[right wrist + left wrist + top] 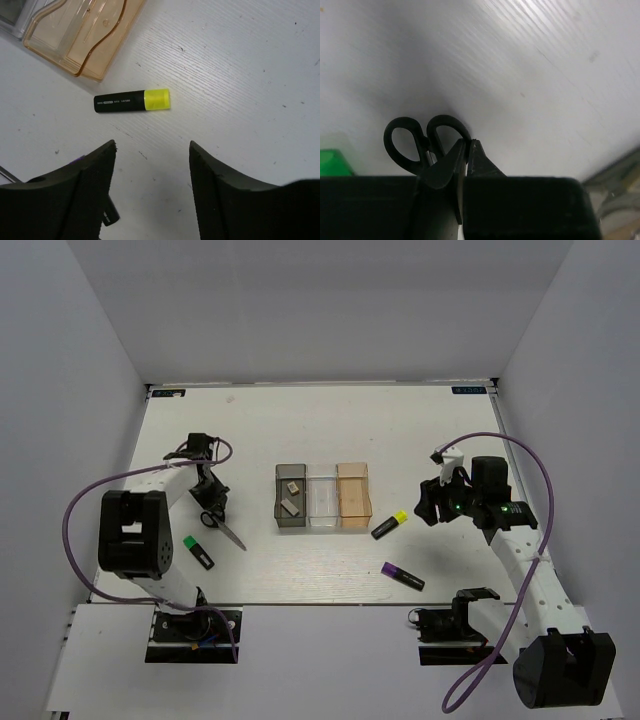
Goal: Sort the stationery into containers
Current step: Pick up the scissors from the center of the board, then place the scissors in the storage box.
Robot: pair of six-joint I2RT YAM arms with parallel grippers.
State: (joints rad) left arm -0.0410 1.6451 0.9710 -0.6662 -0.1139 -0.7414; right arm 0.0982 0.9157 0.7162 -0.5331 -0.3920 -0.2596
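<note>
Far to the left of the row of bins (323, 476), the left claw (468, 143) was pressed almost together, right at one handle ring of the black scissors (423, 145). It was pinching the ring. The scissors were being lifted off the white table (260, 430). The green marker (198, 552) lay left of the bins too, closer to the arms than the scissors.

The grey bin (279, 502), at the left end of the row, held two eraser blocks (293, 486). The clear bin (323, 502) was in the middle. The orange bin (353, 498) was at the right end.

The yellow marker (390, 524) lay just right of the orange bin's near corner, not touching it. The purple marker (403, 576) lay further from the bins, toward the arms. To the right of the bins, the right claw (152, 146) was spread wide. It hung near the yellow marker and held nothing.
</note>
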